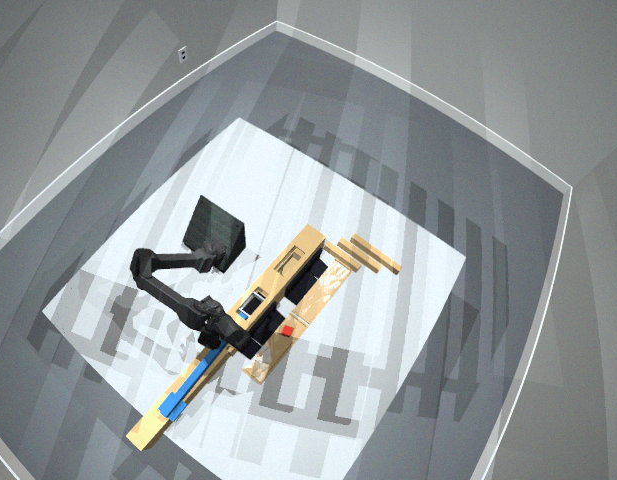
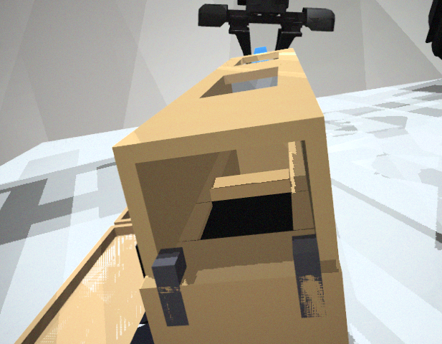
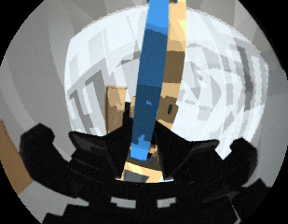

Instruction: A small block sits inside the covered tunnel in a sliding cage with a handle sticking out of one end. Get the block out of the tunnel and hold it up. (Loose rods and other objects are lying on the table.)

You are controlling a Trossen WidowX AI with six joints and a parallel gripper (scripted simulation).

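The smooth blue handle (image 1: 194,374) (image 2: 260,49) (image 3: 152,61) is clamped between the gripper's (image 1: 225,345) (image 2: 263,52) (image 3: 143,140) tapered black fingers. Wood-grained, boxy tunnel (image 1: 269,284) (image 2: 250,107) has rectangular openings on top; its block cannot be made out. Right, a red block (image 1: 287,330) lies on a shallow tray (image 1: 316,297) (image 2: 109,281); three straight rods (image 1: 342,256) (image 1: 360,255) (image 1: 375,253) lie at the far right end.
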